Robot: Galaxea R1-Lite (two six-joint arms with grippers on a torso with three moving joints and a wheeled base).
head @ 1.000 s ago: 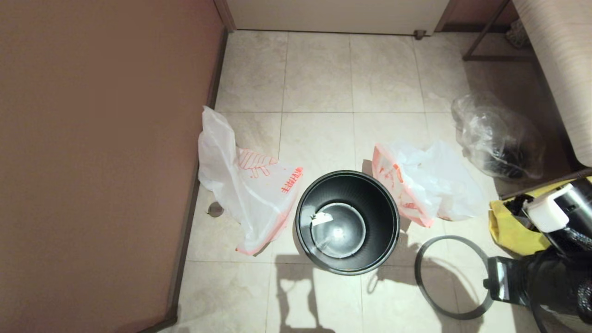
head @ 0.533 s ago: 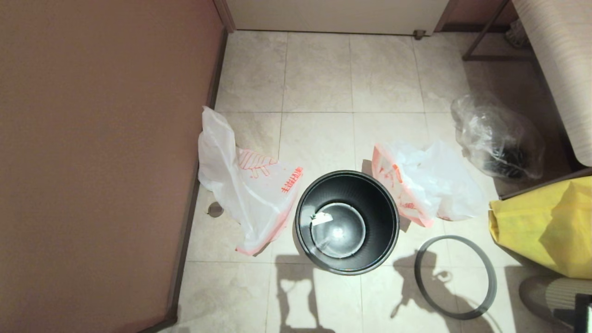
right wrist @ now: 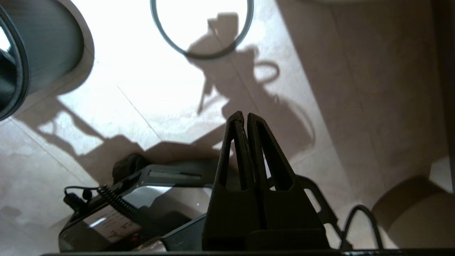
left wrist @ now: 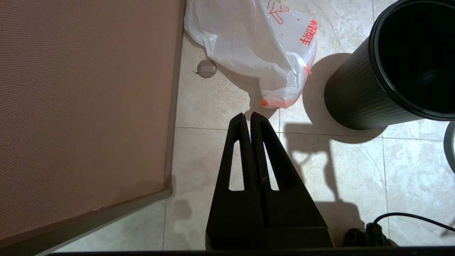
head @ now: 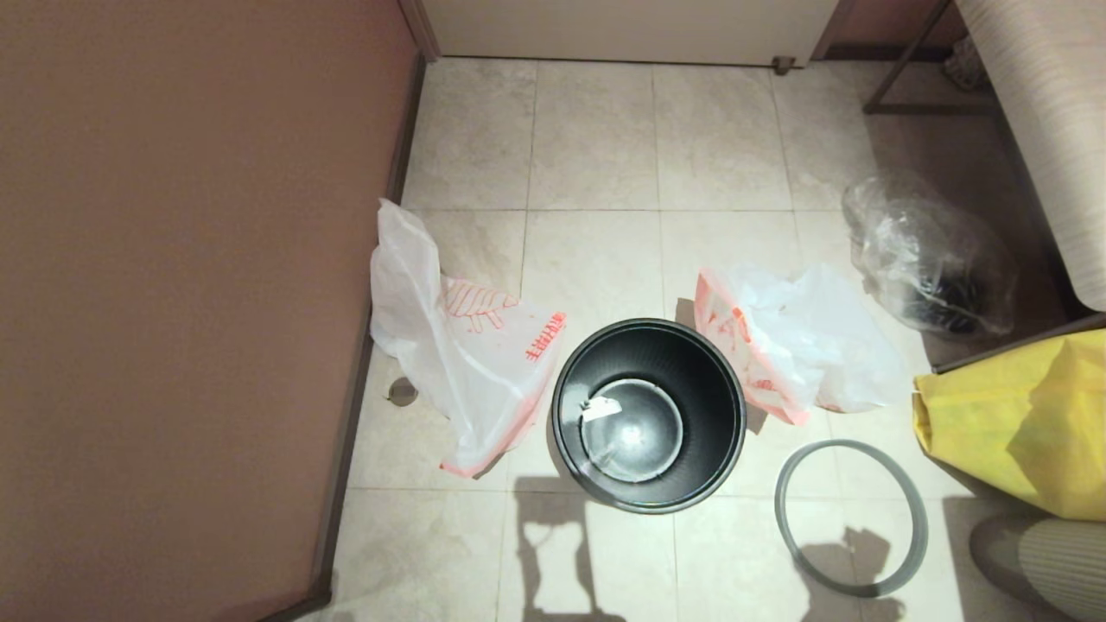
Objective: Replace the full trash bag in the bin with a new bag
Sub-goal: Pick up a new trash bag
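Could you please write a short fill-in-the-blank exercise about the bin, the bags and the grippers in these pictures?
1. The black bin stands upright with no ____ inside it.
2. The grey rim ring lies on the ____, apart from the bin.
3. The new bag, with its leaf drawing, lies on the bin's ____ side in the head view.
4. The left gripper and the right gripper are both ____.

Missing words: bag; floor; left; shut
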